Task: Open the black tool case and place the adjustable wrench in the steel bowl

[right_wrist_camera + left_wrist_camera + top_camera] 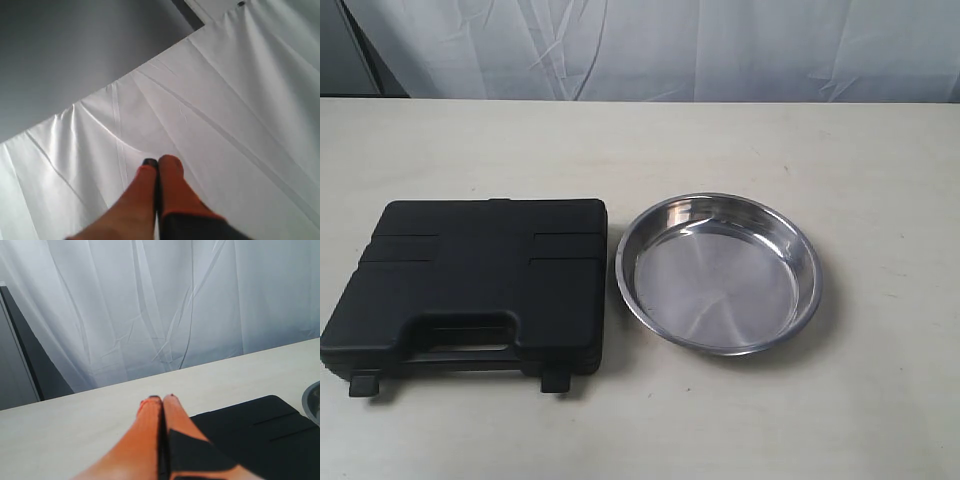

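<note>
The black tool case [470, 285] lies closed on the table at the left, its handle and two latches toward the front edge. Beside it on the right sits the steel bowl [718, 272], with nothing in it. The adjustable wrench is out of view. Neither gripper shows in the exterior view. In the left wrist view my left gripper [162, 399] is shut with nothing in it, held above the table with the tool case [255, 432] and a sliver of the bowl [314, 402] off to one side. My right gripper [157, 162] is shut and empty, pointing at the white curtain.
A white curtain [650, 45] hangs along the far edge of the pale table [650, 150]. A dark panel [30, 355] stands at the curtain's left end.
</note>
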{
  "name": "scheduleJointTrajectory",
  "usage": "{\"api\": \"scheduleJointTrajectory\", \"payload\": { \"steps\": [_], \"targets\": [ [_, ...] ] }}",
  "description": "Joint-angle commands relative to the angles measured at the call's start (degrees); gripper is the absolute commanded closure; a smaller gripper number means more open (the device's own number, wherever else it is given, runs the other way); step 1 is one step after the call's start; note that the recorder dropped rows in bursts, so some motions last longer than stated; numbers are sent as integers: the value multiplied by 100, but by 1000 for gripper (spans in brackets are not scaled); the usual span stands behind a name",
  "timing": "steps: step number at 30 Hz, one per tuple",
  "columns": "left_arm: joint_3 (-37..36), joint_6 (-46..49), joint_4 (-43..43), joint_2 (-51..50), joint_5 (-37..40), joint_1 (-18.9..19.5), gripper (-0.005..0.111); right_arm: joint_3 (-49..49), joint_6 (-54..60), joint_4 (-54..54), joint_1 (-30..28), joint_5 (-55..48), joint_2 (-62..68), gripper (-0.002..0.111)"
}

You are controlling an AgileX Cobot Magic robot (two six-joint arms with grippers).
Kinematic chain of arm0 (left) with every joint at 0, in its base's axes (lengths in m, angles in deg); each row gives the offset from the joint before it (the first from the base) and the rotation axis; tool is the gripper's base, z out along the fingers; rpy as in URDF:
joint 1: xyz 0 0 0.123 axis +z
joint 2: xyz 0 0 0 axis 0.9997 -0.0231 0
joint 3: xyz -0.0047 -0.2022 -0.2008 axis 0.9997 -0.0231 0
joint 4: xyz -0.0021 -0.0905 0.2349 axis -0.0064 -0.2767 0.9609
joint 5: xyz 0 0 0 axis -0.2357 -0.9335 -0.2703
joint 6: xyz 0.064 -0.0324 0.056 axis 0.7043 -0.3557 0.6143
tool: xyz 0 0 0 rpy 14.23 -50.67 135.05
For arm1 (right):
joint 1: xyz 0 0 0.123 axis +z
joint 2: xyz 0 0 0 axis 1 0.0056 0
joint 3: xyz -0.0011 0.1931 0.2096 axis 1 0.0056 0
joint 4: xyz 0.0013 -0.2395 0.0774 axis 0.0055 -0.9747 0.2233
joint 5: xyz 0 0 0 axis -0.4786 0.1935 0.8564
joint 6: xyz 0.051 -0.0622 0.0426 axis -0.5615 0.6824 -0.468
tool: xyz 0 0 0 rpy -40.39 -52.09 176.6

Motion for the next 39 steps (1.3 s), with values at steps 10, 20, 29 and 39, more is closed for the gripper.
{"api": "scheduleJointTrajectory", "payload": {
  "steps": [10, 20, 29, 39],
  "targets": [
    [-14, -15, 18, 30, -2, -37, 107, -3350, -1179, -4898, 1332, -4760, 4450, 109],
    [-14, -15, 18, 30, -2, -37, 107, -6375, 3955, 84, 4281, -8762, 8326, 109],
    [-14, -15, 18, 30, -2, -37, 107, -7540, 4234, 181, 5705, -9237, 10244, 109],
    [-14, -15, 18, 30, -2, -37, 107, -7726, 4230, -289, 6162, -8571, 10484, 76]
  ]
}}
